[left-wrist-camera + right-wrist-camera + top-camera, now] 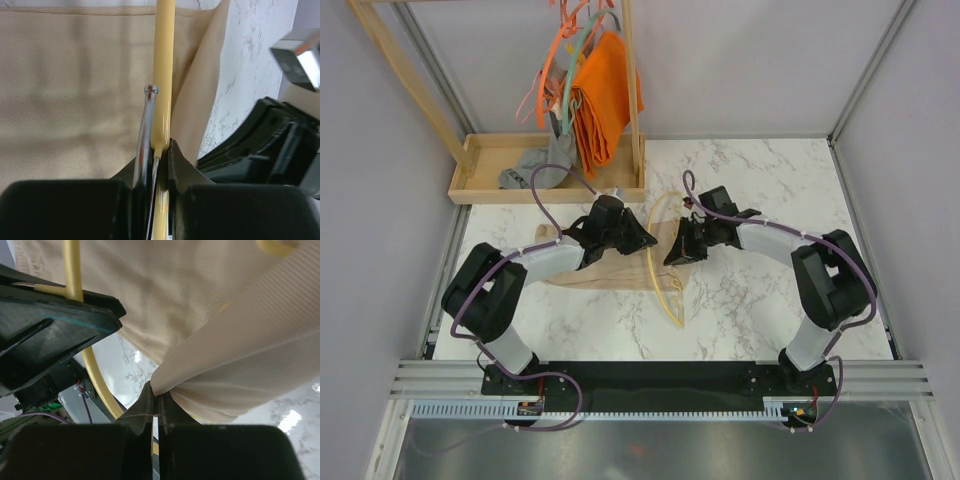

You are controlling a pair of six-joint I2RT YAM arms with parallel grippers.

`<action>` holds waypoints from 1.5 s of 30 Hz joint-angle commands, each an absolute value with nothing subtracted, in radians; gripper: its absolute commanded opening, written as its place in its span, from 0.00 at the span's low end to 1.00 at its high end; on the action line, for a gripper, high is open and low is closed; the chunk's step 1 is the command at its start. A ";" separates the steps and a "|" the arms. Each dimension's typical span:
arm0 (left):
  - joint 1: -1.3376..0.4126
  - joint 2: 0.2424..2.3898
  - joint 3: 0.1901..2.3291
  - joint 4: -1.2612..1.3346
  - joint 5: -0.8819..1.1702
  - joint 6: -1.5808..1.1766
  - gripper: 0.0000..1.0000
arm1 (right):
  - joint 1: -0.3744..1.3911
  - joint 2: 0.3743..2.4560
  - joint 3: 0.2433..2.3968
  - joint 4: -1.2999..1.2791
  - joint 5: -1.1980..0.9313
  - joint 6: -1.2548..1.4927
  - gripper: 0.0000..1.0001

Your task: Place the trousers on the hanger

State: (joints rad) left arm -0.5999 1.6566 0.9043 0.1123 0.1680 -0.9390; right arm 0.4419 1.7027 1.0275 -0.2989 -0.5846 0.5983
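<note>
The beige trousers [605, 272] lie flat on the marble table between the two arms. The pale yellow hanger [670, 290] rests over their right end. My left gripper [638, 238] is shut on the hanger; the left wrist view shows the yellow bar [164, 75] and the thin metal hook [146, 125] pinched between the jaws [162, 150], over trouser fabric [75, 90]. My right gripper [675, 252] is shut on the trousers: in the right wrist view a lifted fold of the cloth [235, 340] is clamped at the fingertips [156, 394]. The hanger's curved arm [100, 385] passes beneath it.
At the back left a wooden rack holds an orange cloth [605, 95], orange hangers [552, 60] and a teal hanger [570, 80]. A wooden tray [480, 185] below it contains a small grey garment [535, 165]. The two grippers are very close together.
</note>
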 commanded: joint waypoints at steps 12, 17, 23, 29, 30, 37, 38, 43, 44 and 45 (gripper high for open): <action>-0.607 1.671 0.923 0.110 0.160 -0.956 0.02 | 0.565 1.910 1.111 -0.282 -0.591 0.670 0.13; -0.607 1.672 0.922 0.104 0.160 -0.953 0.02 | 0.560 1.881 1.167 -0.423 -0.539 0.566 0.38; -0.607 1.675 0.926 0.094 0.167 -0.943 0.02 | 0.511 1.744 1.229 -0.595 -0.417 0.502 0.50; -0.607 1.677 0.919 0.087 0.176 -0.934 0.02 | 0.413 1.700 1.315 -0.621 -0.302 0.505 0.50; -0.607 1.672 0.917 0.087 0.178 -0.934 0.02 | 0.399 1.725 1.328 -0.618 -0.305 0.511 0.50; -0.607 1.681 0.926 0.084 0.184 -0.928 0.02 | 0.357 1.897 1.486 -0.494 -0.295 0.643 0.67; -0.607 1.680 0.930 0.084 0.186 -0.928 0.02 | 0.360 1.920 1.512 -0.494 -0.293 0.656 0.68; -0.609 1.683 0.933 0.083 0.184 -0.927 0.02 | 0.364 2.035 1.614 -0.494 -0.270 0.724 0.65; -0.609 1.684 0.934 0.083 0.187 -0.928 0.02 | 0.365 2.060 1.618 -0.494 -0.268 0.735 0.64; -0.609 1.686 0.934 0.083 0.187 -0.928 0.02 | 0.368 2.071 1.627 -0.494 -0.265 0.741 0.62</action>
State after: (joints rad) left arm -0.6003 1.6600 0.9066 0.1070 0.1692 -0.9382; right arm 0.3584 2.0411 1.5719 -0.5121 -0.2935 0.6800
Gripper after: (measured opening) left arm 0.133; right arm 0.635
